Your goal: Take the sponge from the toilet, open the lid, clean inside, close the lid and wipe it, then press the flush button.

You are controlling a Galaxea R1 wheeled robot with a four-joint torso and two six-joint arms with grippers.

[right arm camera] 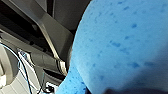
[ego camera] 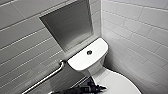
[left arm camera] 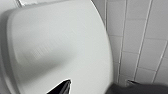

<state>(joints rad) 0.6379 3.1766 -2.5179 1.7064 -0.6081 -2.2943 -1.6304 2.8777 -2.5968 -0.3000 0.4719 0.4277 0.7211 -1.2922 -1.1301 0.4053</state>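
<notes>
The white toilet stands in the corner of the tiled walls, its flat tank top [ego camera: 82, 60] carrying the dark flush button [ego camera: 89, 52]. Below it the glossy white lid [ego camera: 117, 85] lies down over the bowl. My left arm reaches in from the lower left, and the left gripper [ego camera: 102, 87] is at the left edge of the lid. In the left wrist view the lid [left arm camera: 62, 45] looms close, with the open left gripper [left arm camera: 100, 88] just over it. The bright blue sponge [right arm camera: 120, 45] sits right against the right wrist camera, with the right gripper shut on it.
A metal grab bar [ego camera: 47, 77] runs along the left wall beside the tank. A recessed grey niche [ego camera: 67, 22] sits in the wall above the tank. White tiled walls [ego camera: 135, 32] close in on the right of the toilet.
</notes>
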